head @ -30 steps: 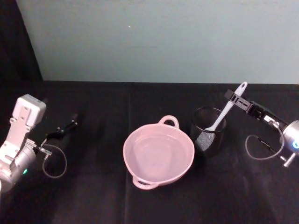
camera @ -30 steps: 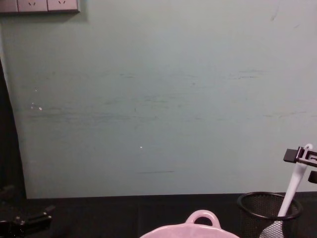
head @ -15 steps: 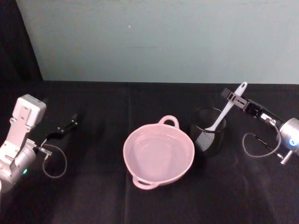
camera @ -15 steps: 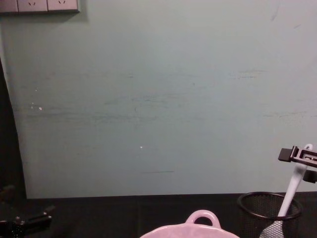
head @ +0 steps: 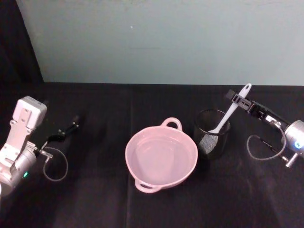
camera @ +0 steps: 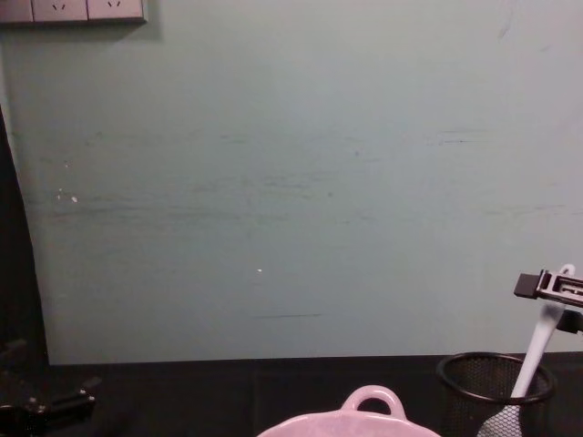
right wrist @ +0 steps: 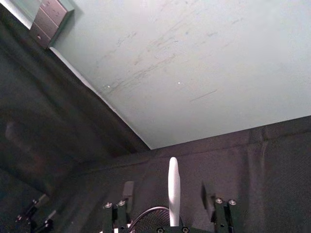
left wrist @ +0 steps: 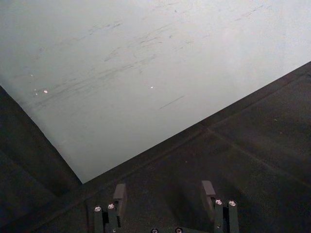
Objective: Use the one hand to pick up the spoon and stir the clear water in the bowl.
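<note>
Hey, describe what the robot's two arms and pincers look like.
The left arm has a boxy white housing with a green light; the right arm ends in a rounded silver wrist with a blue light. Each trails a grey cable loop. The left pincer and right pincer are slim, black, with silver screws.

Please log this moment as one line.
right gripper: open, astride spoon handle | spoon: standing in mesh cup | left gripper: open, parked left

Black wire-mesh cylindrical cup [head: 221, 142] upright, right of centre in head view, lower right corner in chest view. Black cloth-covered table [head: 95, 190] across lower half of head view. Pale teal scuffed wall [head: 156, 42] behind. White socket plates [camera: 73, 9] at upper left of chest view.
</note>
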`<state>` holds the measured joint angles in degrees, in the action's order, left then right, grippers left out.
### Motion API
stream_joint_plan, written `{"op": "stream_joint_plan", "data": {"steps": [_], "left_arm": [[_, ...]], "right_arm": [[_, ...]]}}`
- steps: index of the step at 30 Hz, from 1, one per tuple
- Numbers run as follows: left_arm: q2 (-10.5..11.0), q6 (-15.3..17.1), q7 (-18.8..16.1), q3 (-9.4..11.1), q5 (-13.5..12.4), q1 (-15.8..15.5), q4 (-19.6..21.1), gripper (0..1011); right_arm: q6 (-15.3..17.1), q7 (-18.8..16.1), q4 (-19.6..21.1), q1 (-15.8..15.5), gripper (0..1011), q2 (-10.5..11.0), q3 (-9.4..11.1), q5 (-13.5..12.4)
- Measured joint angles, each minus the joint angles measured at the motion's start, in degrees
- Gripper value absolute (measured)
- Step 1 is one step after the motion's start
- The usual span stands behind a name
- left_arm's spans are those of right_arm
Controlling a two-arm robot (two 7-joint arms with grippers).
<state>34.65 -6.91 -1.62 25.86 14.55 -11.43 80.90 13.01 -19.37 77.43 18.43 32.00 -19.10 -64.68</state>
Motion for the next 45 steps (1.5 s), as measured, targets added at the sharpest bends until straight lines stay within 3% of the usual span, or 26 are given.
{"op": "stream_joint_plan", "data": {"steps": [24,38,42,45], "left_arm": [[0.00,0.00,0.00,0.00,0.00,0.00,0.00,1005],[0.00,0.00,0.00,0.00,0.00,0.00,0.00,1005],[0.00,0.00,0.00,0.00,0.00,0.00,0.00,1005],[0.00,0.00,0.00,0.00,0.00,0.00,0.00,1005]], "right_arm": [[0.09,0.00,0.07,-0.08,149,0.00,0.10,0.10],[0.08,0.00,0.07,-0.07,119,0.00,0.10,0.10],[-2.70,1.52,3.88,-0.42,119,2.29,-1.14,5.06],[-3.24,2.23,5.93,-0.57,119,3.38,-1.40,7.40]]}}
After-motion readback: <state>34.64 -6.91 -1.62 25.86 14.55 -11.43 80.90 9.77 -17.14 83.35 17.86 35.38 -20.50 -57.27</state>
